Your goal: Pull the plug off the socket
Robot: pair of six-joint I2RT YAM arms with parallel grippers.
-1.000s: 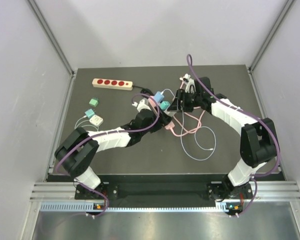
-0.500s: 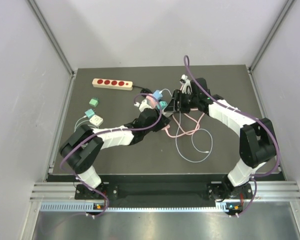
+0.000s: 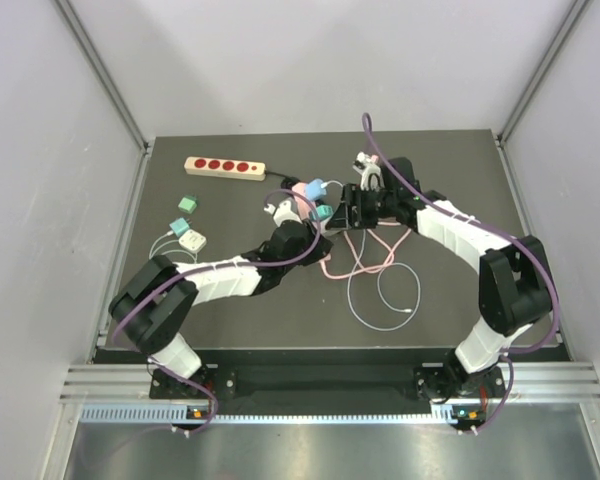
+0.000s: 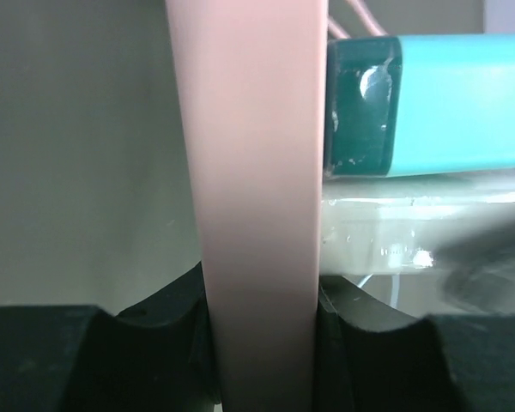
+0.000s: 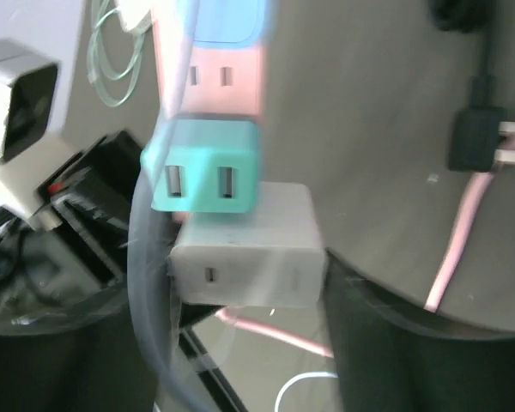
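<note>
The pink socket strip (image 4: 253,172) stands upright between my left gripper's (image 4: 259,300) jaws, which press it from both sides. A teal plug (image 4: 429,103) and, under it, a white plug (image 4: 412,232) stick out of its right side. In the right wrist view the white plug (image 5: 249,245) sits between my right gripper's (image 5: 240,287) fingers, with the right finger against it. The teal plug (image 5: 208,176) and a blue plug (image 5: 227,21) sit further up the pink strip (image 5: 223,81). From above, both grippers meet at the strip (image 3: 300,190) mid-table, left gripper (image 3: 302,207), right gripper (image 3: 348,210).
A beige power strip with red sockets (image 3: 225,166) lies at the back left. A green adapter (image 3: 187,203) and a white adapter (image 3: 190,239) lie at the left. Pink and white cable loops (image 3: 380,290) trail toward the front. A black plug on a black cable (image 5: 476,142) lies at the back.
My left gripper has closed on the pink socket strip. The right gripper and the plugs have shifted slightly left, and the cable loops have dragged along and changed shape.
</note>
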